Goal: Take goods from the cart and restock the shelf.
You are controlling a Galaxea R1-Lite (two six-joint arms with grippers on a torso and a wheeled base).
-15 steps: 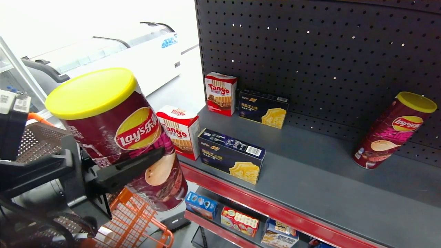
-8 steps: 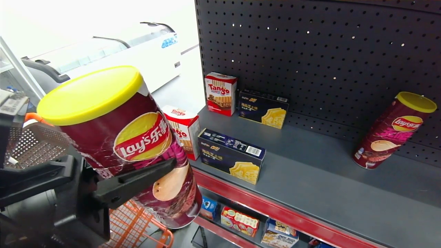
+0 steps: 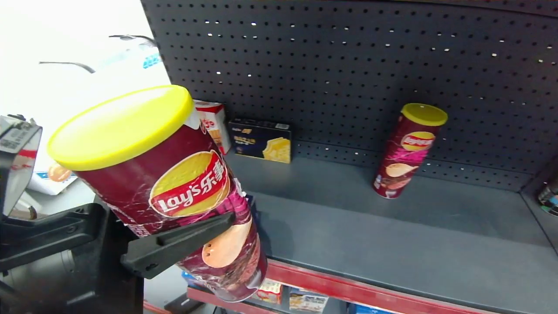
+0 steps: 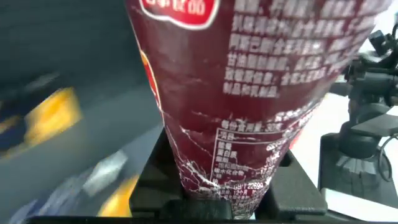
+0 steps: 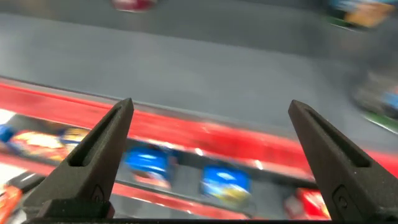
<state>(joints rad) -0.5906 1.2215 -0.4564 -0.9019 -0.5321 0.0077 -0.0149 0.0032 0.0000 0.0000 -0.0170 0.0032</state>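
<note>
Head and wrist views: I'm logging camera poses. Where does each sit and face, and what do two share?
Head view: on the head, facing forward and down at the dark grey shelf; left gripper holds a maroon chip can with yellow lid.
Left wrist view: on the left wrist, facing along its gripper and that can's side.
Right wrist view: on the right wrist, facing the shelf's red edge past the open right gripper.
Shared: head and left wrist, the can.

The dark red cylindrical chip can (image 3: pixel 183 192) at the left looks glossy, its yellow plastic lid (image 3: pixel 120 124) smooth. The dark grey shelf board (image 3: pixel 392 235) and perforated metal back panel (image 3: pixel 348 65) look matt.
</note>
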